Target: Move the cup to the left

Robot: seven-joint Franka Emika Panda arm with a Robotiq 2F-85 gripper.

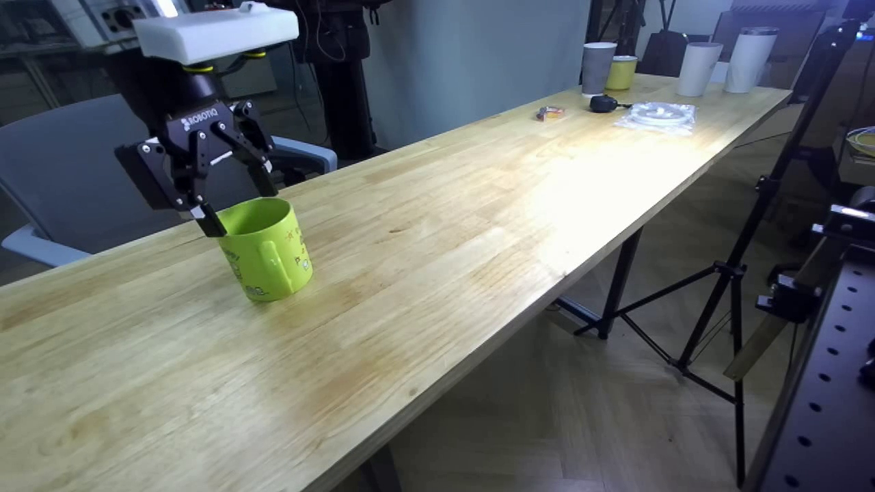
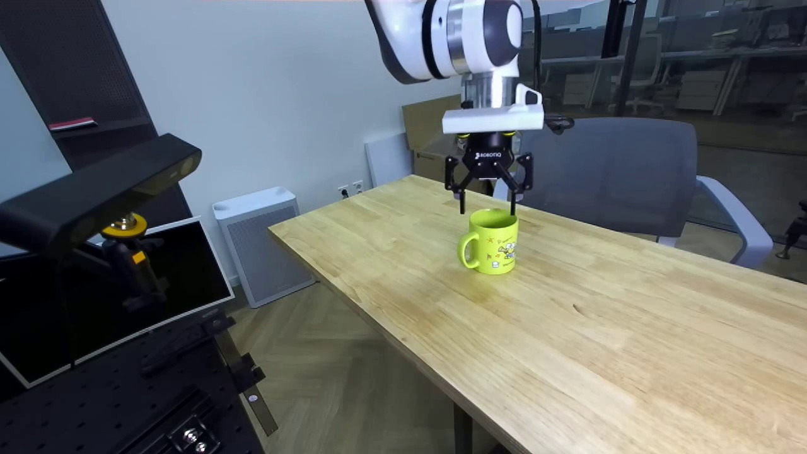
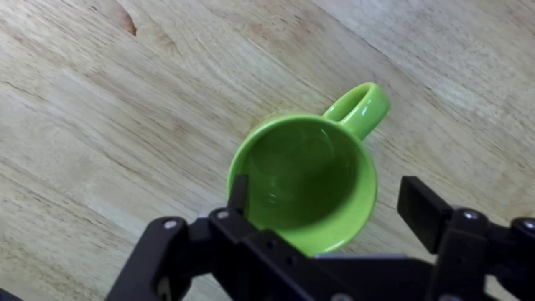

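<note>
Far end of the table [image 1: 410,225], in an exterior view: 1 grey tumbler [image 1: 597,70], 1 yellow cup [image 1: 621,74] and 2 white containers [image 1: 698,70], all upright. Office chair [image 1: 68,157] beside the table.

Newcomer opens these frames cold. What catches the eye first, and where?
First, the lime-green cup, vivid against the pale wooden table it stands upright on. Next, the black gripper, hanging close to the cup with its jaws apart in both exterior views. Then, in an exterior view, the bright glare patch farther along the table.
</note>
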